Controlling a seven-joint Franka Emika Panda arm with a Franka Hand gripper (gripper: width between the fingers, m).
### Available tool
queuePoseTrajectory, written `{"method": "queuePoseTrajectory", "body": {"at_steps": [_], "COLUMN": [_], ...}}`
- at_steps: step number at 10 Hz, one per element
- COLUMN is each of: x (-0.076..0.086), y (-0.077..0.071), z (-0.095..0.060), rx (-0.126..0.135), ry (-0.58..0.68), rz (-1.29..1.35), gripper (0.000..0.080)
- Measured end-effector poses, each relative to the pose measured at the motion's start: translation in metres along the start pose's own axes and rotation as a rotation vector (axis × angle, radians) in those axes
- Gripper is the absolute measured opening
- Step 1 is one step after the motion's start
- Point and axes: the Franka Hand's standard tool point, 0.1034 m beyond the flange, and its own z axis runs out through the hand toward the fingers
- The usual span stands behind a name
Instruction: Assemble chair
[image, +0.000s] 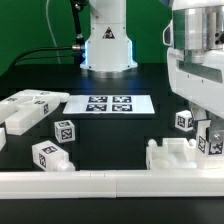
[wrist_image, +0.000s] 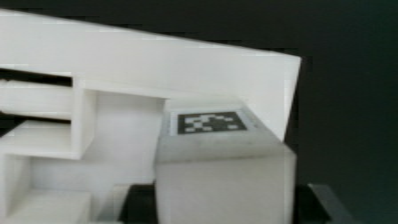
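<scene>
Foremost, a long white rail lies across the table, with a notched chair piece just behind it at the exterior view's right. Gripper stands over that piece, and the wrist view shows its jaws clamped on a tagged white post. Other chair parts lie loose and unjoined at the exterior view's left, beside the marker board.

End effector clasps a tagged chair part near the white rail; marker board behind.
</scene>
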Motion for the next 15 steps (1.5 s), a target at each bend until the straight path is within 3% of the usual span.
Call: {"method": "queuePoseTrajectory", "body": {"at_steps": [1,2,3,4,6,10,11,12,14,15], "x": [0.0,-0.001,-0.002,-0.004,-0.006,-0.006,-0.012,-0.014,-0.013,-0.012], "y": [0.0,0.001,0.002,0.003,0.0,0.001,-0.003,-0.004,-0.004,-0.004], "z": [0.0,0.001,0.001,0.0,-0.001,0.0,-0.001,-0.001,-0.001,-0.001], "rx": [0.0,-0.001,-0.011,-0.033,-0.042,-0.041,-0.036,-0.024,-0.024,-0.023], "ry": [-0.005,-0.005,-0.004,-0.01,-0.026,-0.027,0.003,0.009,0.01,0.009], "rz": [0.06,0.029,-0.058,-0.226,-0.509,-0.781,-1.088,-1.178,-1.128,-1.081], "gripper": [0.029,0.0378,0.0378,0.0558,0.0644,0.0649,0.0649,0.0649,0.0622,0.0449]}}
